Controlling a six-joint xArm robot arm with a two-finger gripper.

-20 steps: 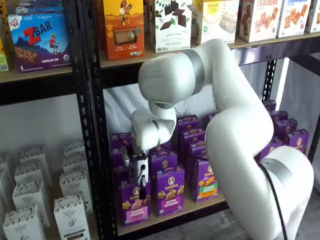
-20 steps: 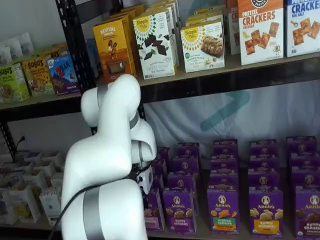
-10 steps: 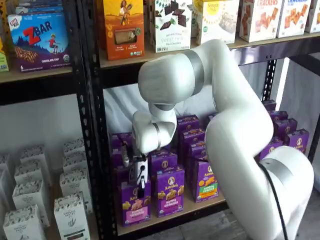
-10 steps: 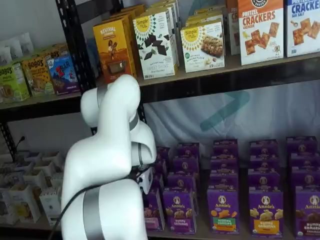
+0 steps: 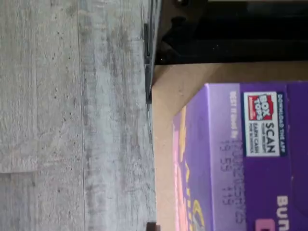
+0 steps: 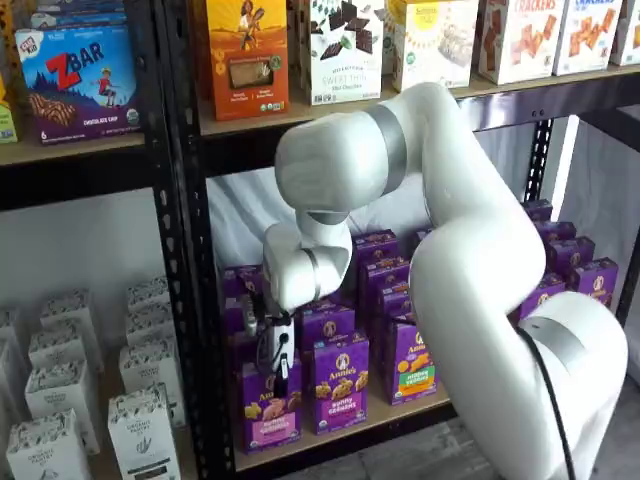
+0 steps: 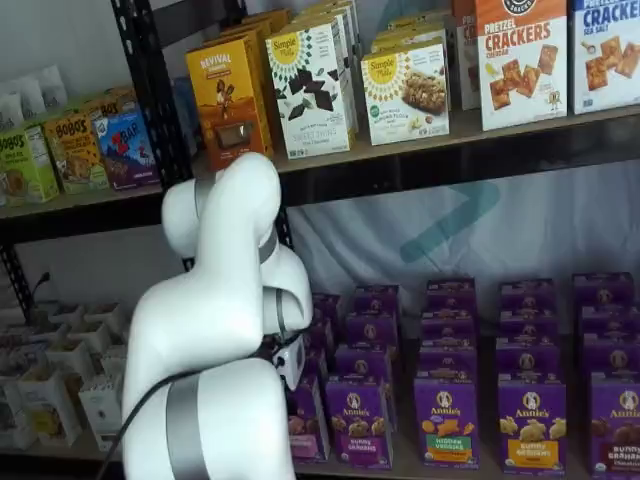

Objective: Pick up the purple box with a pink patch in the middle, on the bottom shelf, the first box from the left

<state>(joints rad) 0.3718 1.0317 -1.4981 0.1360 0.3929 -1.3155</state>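
Hovering end effector (image 6: pixel 281 375) over the purple box (image 6: pixel 268 410)

The arm (image 6: pixel 470 250) is made of thick, rounded, glossy white segments joined by grey bands, with a thin black cable (image 6: pixel 552 390) running along its lower segment and a small white gripper (image 6: pixel 276 362) with black fingers (image 6: pixel 280 355) at its end.

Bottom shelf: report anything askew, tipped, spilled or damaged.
Nothing stands out. The purple cartons on the bottom shelf stand upright in even rows in both shelf views, none fallen or crushed. The purple box stands upright at the front corner, with the tool just above it.
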